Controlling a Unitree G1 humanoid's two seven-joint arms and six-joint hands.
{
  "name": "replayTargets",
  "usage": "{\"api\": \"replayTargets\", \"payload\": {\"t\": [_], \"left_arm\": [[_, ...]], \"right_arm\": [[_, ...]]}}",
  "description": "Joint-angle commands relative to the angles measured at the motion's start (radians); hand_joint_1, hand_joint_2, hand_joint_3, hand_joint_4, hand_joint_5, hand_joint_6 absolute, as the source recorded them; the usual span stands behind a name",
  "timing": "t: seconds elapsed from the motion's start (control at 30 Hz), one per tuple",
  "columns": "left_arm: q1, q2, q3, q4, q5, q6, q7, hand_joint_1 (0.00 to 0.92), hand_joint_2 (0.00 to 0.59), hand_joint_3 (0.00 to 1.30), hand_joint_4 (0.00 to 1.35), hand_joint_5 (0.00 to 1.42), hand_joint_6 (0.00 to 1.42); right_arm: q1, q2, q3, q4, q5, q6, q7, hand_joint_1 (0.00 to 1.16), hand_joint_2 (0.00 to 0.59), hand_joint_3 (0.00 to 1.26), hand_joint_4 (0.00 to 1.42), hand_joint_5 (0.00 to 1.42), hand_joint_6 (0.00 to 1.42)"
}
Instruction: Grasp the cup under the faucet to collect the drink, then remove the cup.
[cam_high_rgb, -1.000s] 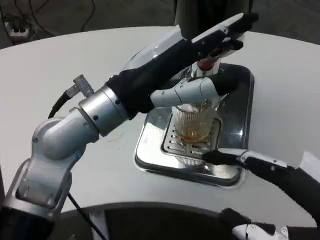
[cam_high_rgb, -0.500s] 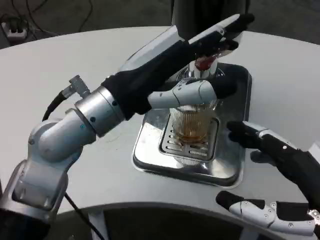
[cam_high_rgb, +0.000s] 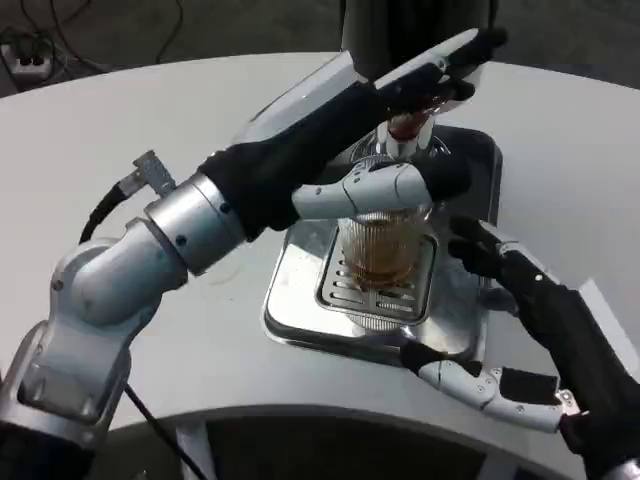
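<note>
We see the cup (cam_high_rgb: 382, 245), a ribbed clear glass, standing upright on the slotted grate of the steel drip tray (cam_high_rgb: 300, 300), directly beneath the faucet (cam_high_rgb: 405, 130) with its red part. An amber drink fills the lower part of it. We judge that the cup will handle as a stiff, brittle thing, heavier now than when empty, and likely slick where the glass is smooth or wet; the ribs should give the fingers some purchase. A tilt would spill the drink, so we would take hold around the middle of its side wall, above the liquid line if possible, and keep it upright while drawing it out from under the spout. Our left hand (cam_high_rgb: 400, 120) reaches over the cup: one white finger lies across the cup's upper rim on the near side, and the rest of the hand stretches up and over the faucet, apparently pressing there; we cannot tell whether it truly clasps the cup or anything else. Our right hand (cam_high_rgb: 505, 320) holds nothing, its fingers spread wide. It sits just beside the cup on the right, the dark fingertips (cam_high_rgb: 468, 245) near the glass wall but apart from it, the thumb low over the tray's front edge. The tray rests on the white table (cam_high_rgb: 120, 120).
</note>
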Motion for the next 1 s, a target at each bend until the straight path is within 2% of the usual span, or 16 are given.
{"api": "replayTargets", "payload": {"t": [0.03, 0.23, 0.57, 1.0], "left_arm": [[0.026, 0.013, -0.006, -0.02, 0.018, -0.006, -0.013, 0.0, 0.076, 0.07, 0.04, 0.15, 0.09], [0.032, 0.015, 0.0, -0.021, 0.015, -0.005, -0.009, 0.0, 0.078, 0.07, 0.04, 0.15, 0.08], [0.031, 0.013, 0.0, -0.009, 0.016, -0.008, -0.002, 0.0, 0.079, 0.07, 0.04, 0.15, 0.08], [0.021, 0.004, -0.007, 0.013, 0.018, -0.015, 0.0, 0.0, 0.079, 0.07, 0.04, 0.15, 0.08]], "right_arm": [[-0.041, 0.032, 0.028, 0.062, -0.024, -0.049, -0.035, 0.87, 0.191, 0.16, 0.18, 0.16, 0.25], [-0.114, 0.069, 0.052, 0.166, -0.037, -0.079, -0.064, 0.87, 0.182, 0.16, 0.18, 0.15, 0.25], [-0.219, 0.106, 0.033, 0.321, -0.025, -0.133, -0.129, 0.86, 0.182, 0.15, 0.16, 0.12, 0.2], [-0.283, 0.161, 0.02, 0.465, -0.025, -0.184, -0.205, 0.85, 0.178, 0.09, 0.13, 0.11, 0.2]]}}
